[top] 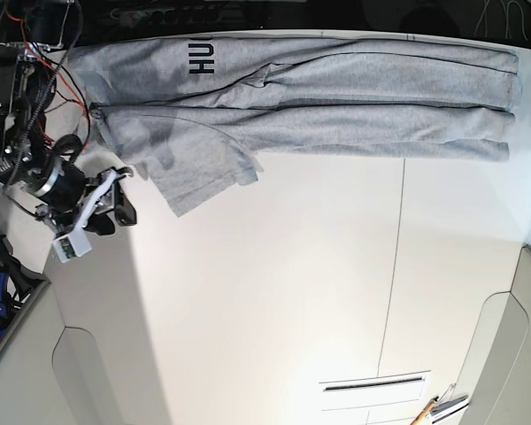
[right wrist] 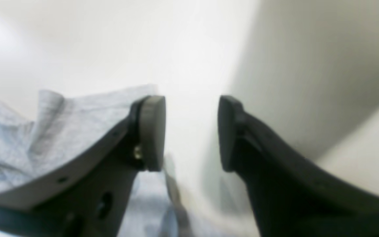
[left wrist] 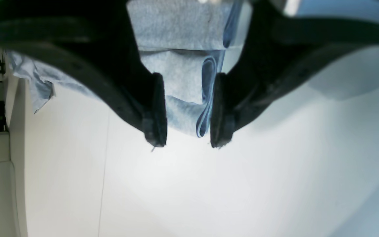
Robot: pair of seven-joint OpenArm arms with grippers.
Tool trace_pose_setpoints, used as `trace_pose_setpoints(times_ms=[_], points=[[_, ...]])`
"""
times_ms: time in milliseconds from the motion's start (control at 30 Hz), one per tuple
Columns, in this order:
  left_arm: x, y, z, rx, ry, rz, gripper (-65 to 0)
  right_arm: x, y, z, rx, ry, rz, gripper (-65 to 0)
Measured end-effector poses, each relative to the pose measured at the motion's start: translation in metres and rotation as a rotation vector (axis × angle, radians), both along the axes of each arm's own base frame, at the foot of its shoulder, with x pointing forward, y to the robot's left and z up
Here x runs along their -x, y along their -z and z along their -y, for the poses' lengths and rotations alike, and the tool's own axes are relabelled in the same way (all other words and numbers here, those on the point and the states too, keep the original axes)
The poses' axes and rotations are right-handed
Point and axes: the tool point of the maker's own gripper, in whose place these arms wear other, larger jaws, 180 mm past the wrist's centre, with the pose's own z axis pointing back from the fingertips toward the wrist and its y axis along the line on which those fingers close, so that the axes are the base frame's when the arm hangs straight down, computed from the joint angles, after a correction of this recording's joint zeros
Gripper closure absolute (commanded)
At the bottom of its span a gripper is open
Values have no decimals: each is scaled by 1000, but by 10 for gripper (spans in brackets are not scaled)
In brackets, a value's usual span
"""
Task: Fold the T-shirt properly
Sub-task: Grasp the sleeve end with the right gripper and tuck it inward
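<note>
The heather-grey T-shirt [top: 336,97] lies along the far edge of the white table as a long folded strip. Black letters [top: 201,58] show near its left end, and one sleeve [top: 203,177] sticks out toward the table's middle. My right gripper [top: 122,197] hovers just left of that sleeve. In the right wrist view it [right wrist: 191,131] is open with only bare table between the pads, and the shirt [right wrist: 44,131] lies to its left. My left gripper [left wrist: 188,142] is open too. The shirt's folded hem edge [left wrist: 186,82] shows between and behind its fingers, ungripped.
Wires and the arm mount [top: 26,53] crowd the far left corner. A seam [top: 391,274] runs across the table [top: 274,292]. Near the front right are a slot [top: 372,385] and some pencil-like tools [top: 438,409]. Beige rounded panels [top: 513,354] flank the front corners.
</note>
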Motion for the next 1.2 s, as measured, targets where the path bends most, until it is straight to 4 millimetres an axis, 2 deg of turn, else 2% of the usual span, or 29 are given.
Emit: trace_pose_setpoints(times_ms=[167,200,267,300,367,400,533,667,767,833,1067,1200], points=[[0,0,0,0,0,1,-255,-6,57,-23,-20,-36,-179,-257],[0,0,0,0,0,0,-255,-6,65,-28,-32,-41,-204,-257],[0,0,0,1,0,2,-255,-10,69,-41,-73,-52,-220,-248],[0,0,0,0,0,1,-255,-10,71,-46,-81,-57,-232,-207],[0,0,0,-1,0,0,-255,-7,74,-54,-89,-68,-263,-42],[0,0,0,0,0,0,-255,-3,75,-60,-106,-77,-286,0],[0,0,0,0,0,0,-255,9,70,-79,-181,-119,-344,0],[0,0,0,0,0,0,-255,14,60,-77,-104,-151,-326,0],[0,0,0,0,0,1,-255,11,33,-82,-80,-178,-229,0],[0,0,0,0,-1,1,-255,17,16,-91,-84,-199,-169,0],[0,0,0,0,-1,0,-255,84,3,-128,-149,-244,-149,0],[0,0,0,0,-2,3,-255,128,6,-146,-255,-254,-217,0]])
